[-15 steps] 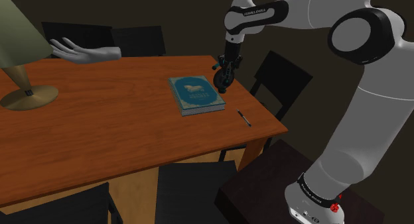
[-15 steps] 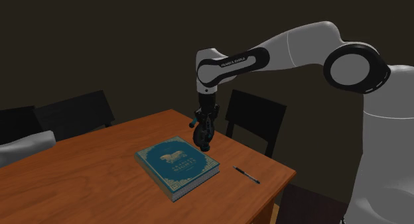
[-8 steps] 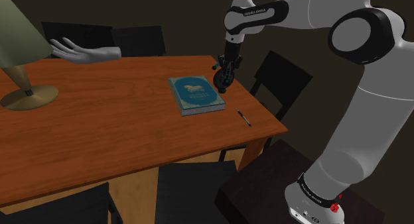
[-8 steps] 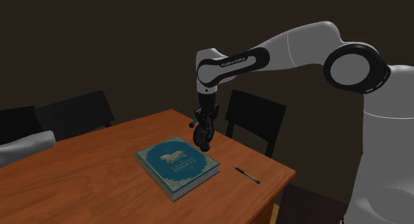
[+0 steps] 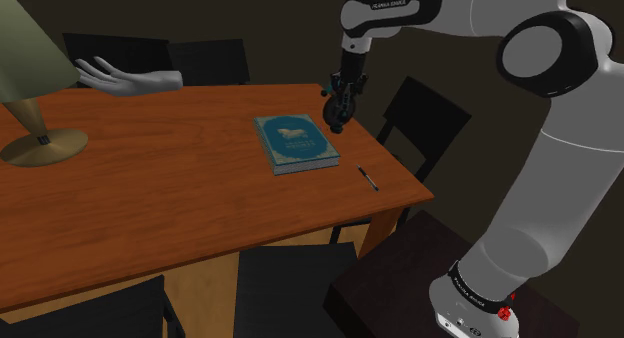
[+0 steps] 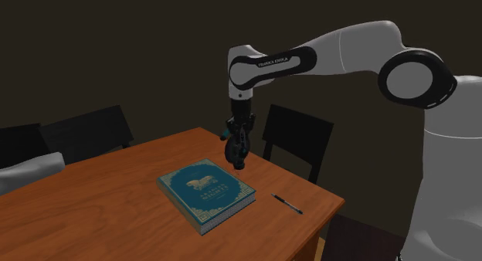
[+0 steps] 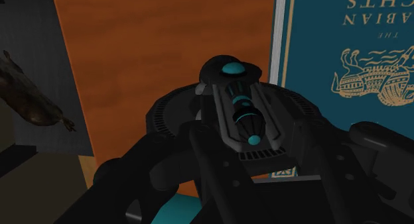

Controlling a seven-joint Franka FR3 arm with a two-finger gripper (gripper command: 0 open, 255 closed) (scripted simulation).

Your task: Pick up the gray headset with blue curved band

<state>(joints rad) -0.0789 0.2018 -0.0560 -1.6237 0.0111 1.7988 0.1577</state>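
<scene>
The headset (image 7: 237,110) looks dark grey to black with teal-blue accents on its curved band. My gripper (image 7: 255,166) is shut on it, the black fingers (image 7: 156,166) clasping its sides. In the shoulder view the gripper (image 5: 338,106) hangs with the headset (image 5: 333,118) above the table, just past the far right corner of a teal book (image 5: 295,143). In the second exterior view the headset (image 6: 238,157) hangs under the gripper (image 6: 235,144), off the wooden table (image 6: 116,205).
The teal book (image 6: 206,188) lies flat near the table's right end, with a black pen (image 5: 368,178) beside it. A lamp (image 5: 35,86) and a grey hand sculpture (image 5: 130,81) stand at the shoulder view's far left. Dark chairs (image 5: 420,116) surround the table (image 5: 150,206).
My gripper has risen a little with the headset in it, lifting it higher above the table. The book and pen have not moved.
</scene>
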